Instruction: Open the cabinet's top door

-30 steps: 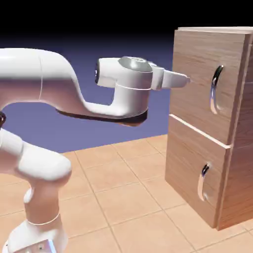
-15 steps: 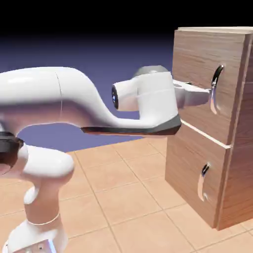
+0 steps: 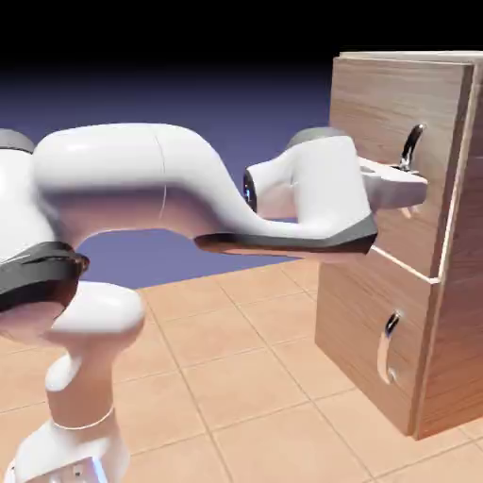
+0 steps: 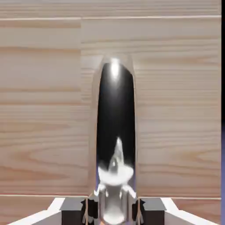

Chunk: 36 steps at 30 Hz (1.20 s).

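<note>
The claw (image 4: pixel 113 212) is pinching the long curved handle (image 4: pixel 115 118) of the top door (image 3: pixel 373 104); in the hand view one grey fingertip (image 4: pixel 74 211) sits against each side of the metal, with black pads (image 4: pixel 92 208) turned inward, and the handle shows large between them. From the claw the handle runs away toward the top of the hand view, dark and glossy along most of its length — bright at its far end and again close to the fingers; pale wood grain spreads behind it on both sides.

The top door stands directly in front of the claw, on the cabinet (image 3: pixel 462 349); in the exterior view the claw covers the middle of the handle, and the handle's upper end curves out above it. A pale line runs down the door's edge, just beyond the claw on the exterior view's right; whether the door is slightly ajar, I cannot tell.

Below the claw is the lower door (image 3: pixel 358 321), with its smaller curved handle (image 3: pixel 383 349) well apart from the fingers; the white arm (image 3: pixel 123 174) reaches in from behind the claw, on the exterior view's left — the tiled floor (image 3: pixel 226 349) lies below.
</note>
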{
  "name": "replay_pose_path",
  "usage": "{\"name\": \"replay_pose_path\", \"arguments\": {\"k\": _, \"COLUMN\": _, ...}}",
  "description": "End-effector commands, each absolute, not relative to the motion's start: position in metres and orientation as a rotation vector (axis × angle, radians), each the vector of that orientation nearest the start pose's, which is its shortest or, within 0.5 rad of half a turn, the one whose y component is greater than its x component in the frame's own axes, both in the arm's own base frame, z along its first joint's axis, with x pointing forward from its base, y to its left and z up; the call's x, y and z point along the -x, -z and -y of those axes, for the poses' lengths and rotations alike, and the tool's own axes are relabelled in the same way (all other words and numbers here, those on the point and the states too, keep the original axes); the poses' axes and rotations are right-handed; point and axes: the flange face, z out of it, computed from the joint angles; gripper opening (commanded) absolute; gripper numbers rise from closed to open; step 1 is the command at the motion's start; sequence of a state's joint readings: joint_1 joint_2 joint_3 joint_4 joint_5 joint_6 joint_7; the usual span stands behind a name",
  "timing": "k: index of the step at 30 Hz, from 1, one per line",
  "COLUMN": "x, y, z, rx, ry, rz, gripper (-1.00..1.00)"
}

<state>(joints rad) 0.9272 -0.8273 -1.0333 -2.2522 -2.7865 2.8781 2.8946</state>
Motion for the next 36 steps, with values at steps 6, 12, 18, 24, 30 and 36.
{"name": "replay_pose_path", "arguments": {"k": 6, "x": -0.405, "y": -0.544, "z": 0.094, "rx": 1.745, "ry": 1.857, "rz": -0.882, "gripper": -1.00}}
{"name": "replay_pose_path", "arguments": {"k": 12, "x": -0.378, "y": -0.544, "z": 0.073, "rx": 1.730, "ry": 1.922, "rz": -0.988, "gripper": -1.00}}
{"name": "replay_pose_path", "arguments": {"k": 18, "x": -0.354, "y": -0.544, "z": 0.051, "rx": 1.710, "ry": 1.982, "rz": -1.093, "gripper": -1.00}}
{"name": "replay_pose_path", "arguments": {"k": 24, "x": -0.335, "y": -0.544, "z": 0.028, "rx": 1.688, "ry": 2.035, "rz": -1.190, "gripper": -1.00}}
{"name": "replay_pose_path", "arguments": {"k": 30, "x": -0.314, "y": -0.544, "z": -0.002, "rx": 1.656, "ry": 2.099, "rz": -1.312, "gripper": -1.00}}
{"name": "replay_pose_path", "arguments": {"k": 36, "x": -0.295, "y": -0.544, "z": -0.035, "rx": 1.617, "ry": 2.162, "rz": -1.440, "gripper": -1.00}}
